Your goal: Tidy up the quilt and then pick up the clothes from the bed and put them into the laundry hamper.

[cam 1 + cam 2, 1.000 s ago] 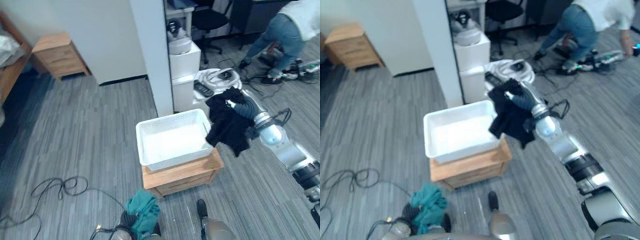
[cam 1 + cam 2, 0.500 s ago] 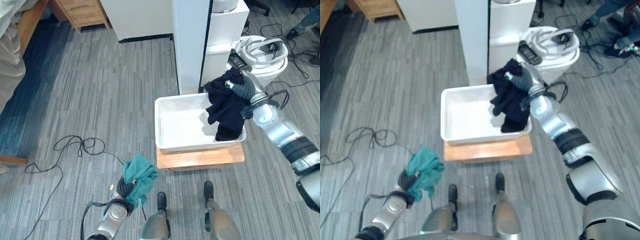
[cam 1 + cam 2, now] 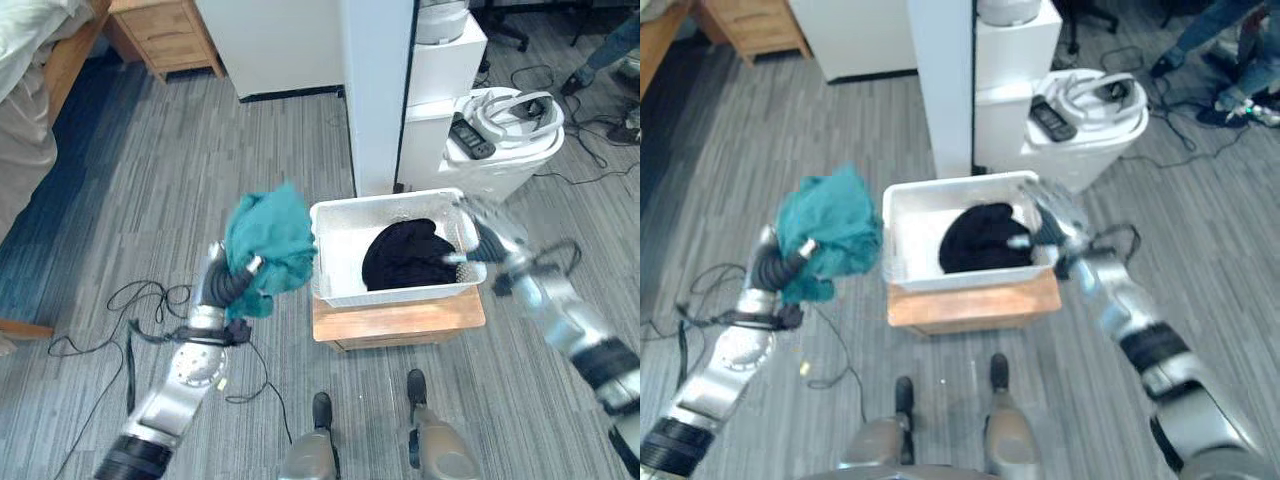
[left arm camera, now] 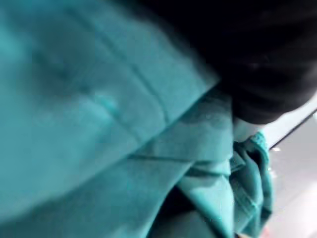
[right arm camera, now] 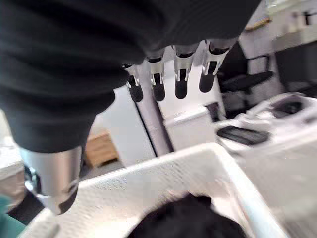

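The left hand [image 3: 238, 283] grips teal clothes [image 3: 268, 242] beside the hamper [image 3: 335, 215] holding black clothes [image 3: 404, 256].

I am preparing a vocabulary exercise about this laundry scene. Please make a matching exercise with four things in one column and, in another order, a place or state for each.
Column A
1. teal garment
2. black garment
3. white hamper
4. right hand

Column B
a. stands on a low wooden stand
b. open, fingers straight, holding nothing
c. held up in the left hand, beside the hamper
d. lies inside the hamper

Pairs: 1-c, 2-d, 3-a, 4-b
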